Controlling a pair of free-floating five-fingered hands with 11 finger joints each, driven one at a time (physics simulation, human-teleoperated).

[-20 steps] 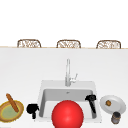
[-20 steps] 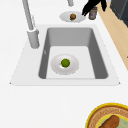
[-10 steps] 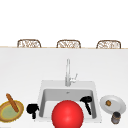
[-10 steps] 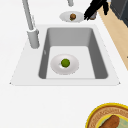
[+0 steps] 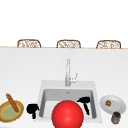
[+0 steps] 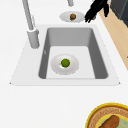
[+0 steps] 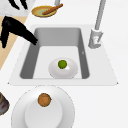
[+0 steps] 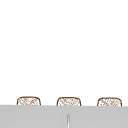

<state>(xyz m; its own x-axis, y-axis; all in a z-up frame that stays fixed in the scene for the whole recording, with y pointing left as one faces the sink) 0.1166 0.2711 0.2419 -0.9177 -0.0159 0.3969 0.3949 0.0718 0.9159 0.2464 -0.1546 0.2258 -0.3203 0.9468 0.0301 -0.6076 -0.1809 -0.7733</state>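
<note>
Three woven chair backs (image 5: 68, 43) line the far edge of the white surface (image 5: 32, 65), and behind them the room is plain white. A grey sink (image 6: 26, 72) is sunk into that surface, with a tall faucet (image 5: 67, 72) standing at its back rim.

My right robot hand (image 5: 84, 102) hangs over the right part of the basin, its fingers straight and pointing down toward the sink, holding nothing. My left robot hand (image 5: 32, 109) floats just off the sink's left rim; I cannot tell how its fingers are set.

Nearest my right robot hand, on the sink floor, lies a white dish (image 6: 56, 68) with a small green ball (image 6: 65, 62) sitting at its middle. In the front view a big red ball (image 5: 67, 114) sits in front of the basin and covers that dish.

To the right of the sink a white plate (image 5: 120, 105) carries a small brown round thing (image 5: 108, 102), and a dark jar (image 5: 115, 117) stands just beside the plate toward the front. To the left, a yellow-rimmed bowl (image 5: 5, 116) holds a brown stick-like piece (image 5: 12, 102) leaning across it. Between the sink rim and each of these dishes there is a strip of bare surface, and the basin floor around the white dish is open.
</note>
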